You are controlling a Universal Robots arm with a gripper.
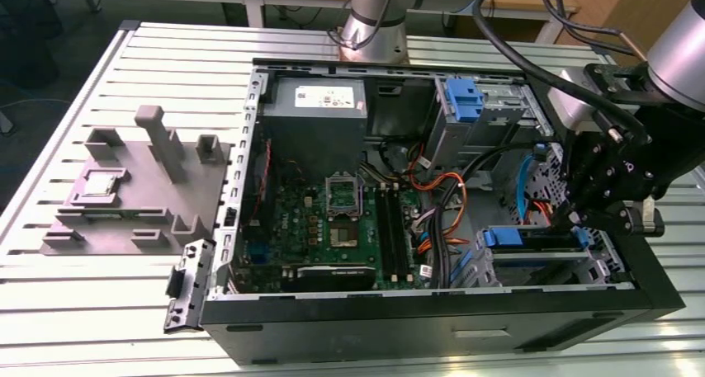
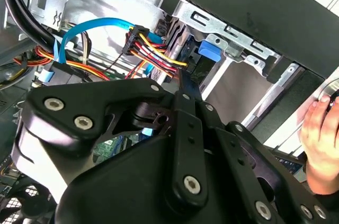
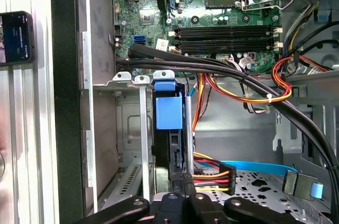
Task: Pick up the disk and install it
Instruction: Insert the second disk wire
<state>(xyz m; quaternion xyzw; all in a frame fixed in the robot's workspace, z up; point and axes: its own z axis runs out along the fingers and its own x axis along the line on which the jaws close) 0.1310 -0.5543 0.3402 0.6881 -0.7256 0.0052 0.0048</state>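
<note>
An open computer case (image 1: 441, 311) lies on its side on a slatted metal desk (image 1: 88, 311), its green motherboard (image 1: 330, 220) exposed. The robot arm's black tool (image 1: 573, 220) reaches down into the drive cage at about 4 o'clock in the exterior view. The disk (image 1: 529, 238), framed by its blue carrier, sits there inside the cage just within the case wall. In the first wrist view the disk (image 3: 169, 113) stands edge-on between the cage's metal rails, its blue tab facing the motherboard. The tool (image 3: 180, 181) touches its near end, beside a plug of red, yellow and black wires (image 3: 214, 173). In the second wrist view the tip of the tool (image 2: 183, 78) points at the disk (image 2: 207, 52) under the cage's bright metal brackets, with a blue ribbon cable (image 2: 90, 25) looping nearby. Whether the tool is clamped on the disk or merely resting against it cannot be told. A grey metal box with a white label (image 1: 314, 105) occupies the case at 12 o'clock, and a second blue-framed bay (image 1: 468, 105) stands at 1 o'clock. A grey plastic fixture (image 1: 132, 187) sits on the desk at 9 o'clock, right beside the case. A person's hand (image 2: 320, 139) rests outside the case wall in the second wrist view
</note>
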